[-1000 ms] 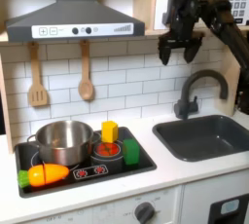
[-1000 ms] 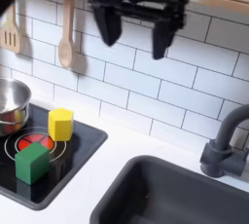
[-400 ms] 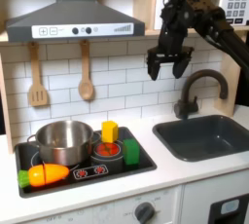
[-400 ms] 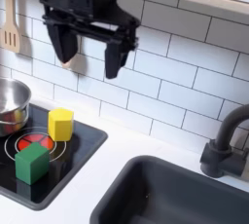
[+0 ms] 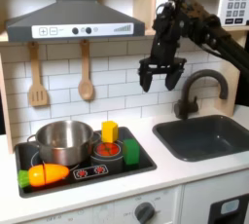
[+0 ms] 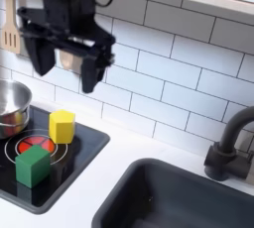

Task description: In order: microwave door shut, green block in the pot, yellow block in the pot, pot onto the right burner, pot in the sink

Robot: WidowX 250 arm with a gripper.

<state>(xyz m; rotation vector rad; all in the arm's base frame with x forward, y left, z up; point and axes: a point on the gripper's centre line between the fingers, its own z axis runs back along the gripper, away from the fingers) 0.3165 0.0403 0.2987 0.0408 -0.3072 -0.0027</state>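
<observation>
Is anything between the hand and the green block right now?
Nothing visible. In both exterior views the open hand hangs in the air in front of the tiled wall, above the stove. The green block sits uncovered on the cooktop with the yellow block just behind it and the pot to the first exterior view's left.

White counter [image 5: 175, 174]: black stovetop [image 5: 146, 162] carries the pot [image 5: 62, 141], yellow block [image 5: 110, 130], green block [image 5: 131, 152], toy carrot [image 5: 44, 175]; sink [image 5: 209, 136] recessed.
</observation>
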